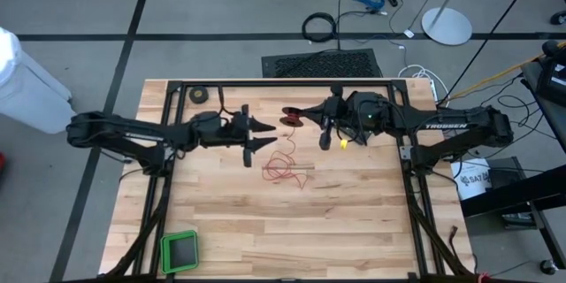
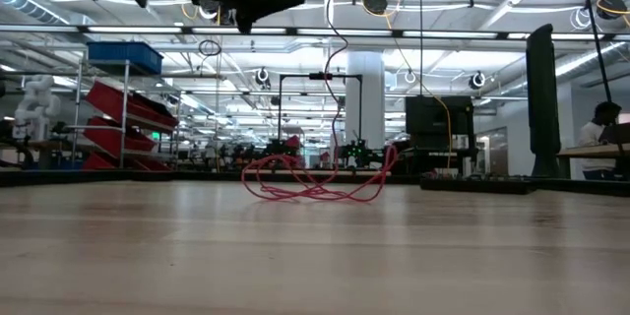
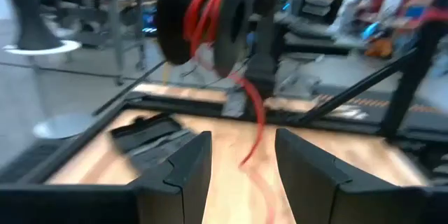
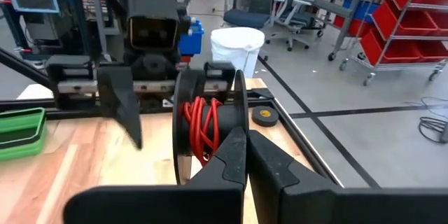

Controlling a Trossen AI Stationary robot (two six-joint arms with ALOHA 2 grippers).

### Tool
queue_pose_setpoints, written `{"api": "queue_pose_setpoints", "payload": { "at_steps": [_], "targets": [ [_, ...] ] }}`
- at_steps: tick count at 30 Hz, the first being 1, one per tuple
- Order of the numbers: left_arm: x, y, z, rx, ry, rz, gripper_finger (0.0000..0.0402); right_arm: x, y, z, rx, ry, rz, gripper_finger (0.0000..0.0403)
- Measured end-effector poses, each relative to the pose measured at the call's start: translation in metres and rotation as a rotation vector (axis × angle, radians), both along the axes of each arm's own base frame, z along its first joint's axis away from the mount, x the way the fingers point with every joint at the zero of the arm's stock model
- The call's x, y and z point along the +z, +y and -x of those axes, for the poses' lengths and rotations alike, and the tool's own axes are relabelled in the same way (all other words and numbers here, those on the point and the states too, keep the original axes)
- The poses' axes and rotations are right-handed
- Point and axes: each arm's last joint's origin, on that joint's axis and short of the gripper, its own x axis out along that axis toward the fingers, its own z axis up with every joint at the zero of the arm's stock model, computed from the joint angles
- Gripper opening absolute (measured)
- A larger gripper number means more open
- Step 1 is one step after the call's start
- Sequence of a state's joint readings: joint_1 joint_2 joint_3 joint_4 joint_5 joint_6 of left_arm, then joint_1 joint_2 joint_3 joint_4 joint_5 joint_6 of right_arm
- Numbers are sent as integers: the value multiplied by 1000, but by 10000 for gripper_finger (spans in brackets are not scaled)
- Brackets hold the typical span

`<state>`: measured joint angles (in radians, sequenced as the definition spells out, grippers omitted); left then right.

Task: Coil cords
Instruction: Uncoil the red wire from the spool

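my right gripper [image 4: 241,155] sits just right of centre in the overhead picture, its fingers [image 4: 231,157] pressed together on the rim of the black reel [image 1: 292,114], which i hold up in the air; in my right wrist picture the reel fills the middle of the frame, red turns wound on its hub directly beyond my fingertips. my left gripper [image 1: 263,134] is just left of centre in the overhead picture, facing the reel from the other side, its fingers [image 3: 183,169] spread apart with nothing between them; in my left wrist picture the reel hangs at upper centre, beyond and above the gap between those two fingers, not touching either. the red wire [image 2: 317,179] drops from the reel at the top centre of the table-level picture, runs down in a wavy line and ends in a loose tangle lying on the wooden table [image 1: 354,221], just below centre in the overhead picture. a green tray [image 1: 179,251] sits at the lower left of the table and a black tape roll [image 1: 200,95] at its upper left corner.
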<state>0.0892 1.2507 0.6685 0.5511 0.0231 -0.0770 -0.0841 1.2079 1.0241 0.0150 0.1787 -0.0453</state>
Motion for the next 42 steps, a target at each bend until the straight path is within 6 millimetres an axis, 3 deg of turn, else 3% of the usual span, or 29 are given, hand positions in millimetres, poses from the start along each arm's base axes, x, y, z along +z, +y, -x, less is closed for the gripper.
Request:
{"api": "queue_pose_setpoints", "payload": {
  "at_steps": [7,19,32,42],
  "targets": [
    [-16,1,-16,-6,-3,38,165,-1,0,0,4,14,-2,0],
    [-17,-2,-20,-95,-52,53,165,-2,0,0,3,21,-6,0],
    [-35,-6,-36,-17,-74,41,165,-2,-1,0,-5,22,-1,0],
    [-37,-6,-38,1,-104,40,164,-4,0,1,-5,44,-3,0]
  ]
}}
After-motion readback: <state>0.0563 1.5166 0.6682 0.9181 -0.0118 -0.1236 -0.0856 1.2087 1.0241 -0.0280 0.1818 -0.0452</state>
